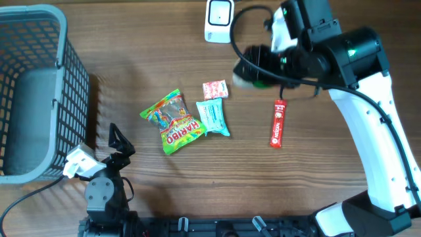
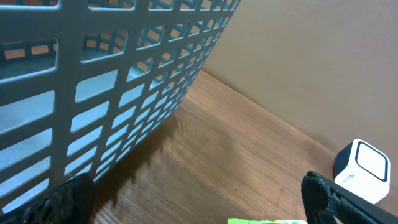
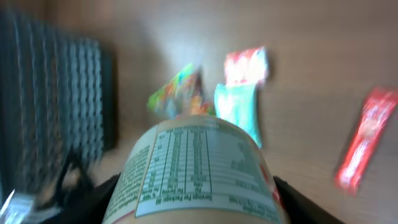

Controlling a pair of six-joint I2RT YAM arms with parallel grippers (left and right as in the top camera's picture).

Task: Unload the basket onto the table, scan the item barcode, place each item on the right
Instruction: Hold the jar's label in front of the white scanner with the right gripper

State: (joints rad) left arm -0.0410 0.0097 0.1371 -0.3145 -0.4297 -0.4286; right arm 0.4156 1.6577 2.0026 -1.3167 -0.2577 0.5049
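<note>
- Cylindrical container (image 3: 194,163): pale, with a printed nutrition panel facing the right wrist camera. It is held off the table between the two fingers of the right gripper (image 1: 258,71), which is pinched onto its sides. From overhead only a green and white sliver shows under the wrist, and the wrist view is blurred.
- Scanner (image 1: 218,20): a white box at the far edge of the table, up and to the left of the held container and apart from it. A strip of bare wood lies between them.
- Black cable (image 1: 235,41): it loops from the right arm just beside the scanner's right side.
- Small red and white packet (image 1: 215,89): on the table just left of the container, with a teal packet (image 1: 214,117) just below it.
- Haribo bag (image 1: 173,122): its right edge touches or overlaps the teal packet.
- Red bar (image 1: 278,123): it lies alone, right of the teal packet and below the right wrist, with bare wood on either side.
- Basket (image 1: 72,79): a grey lattice at the left edge of the table. A broad band of bare wood separates its right wall from the Haribo bag.
- Left gripper (image 1: 120,141): at the near edge beside the basket's lower corner, fingers spread wide and holding nothing.
</note>
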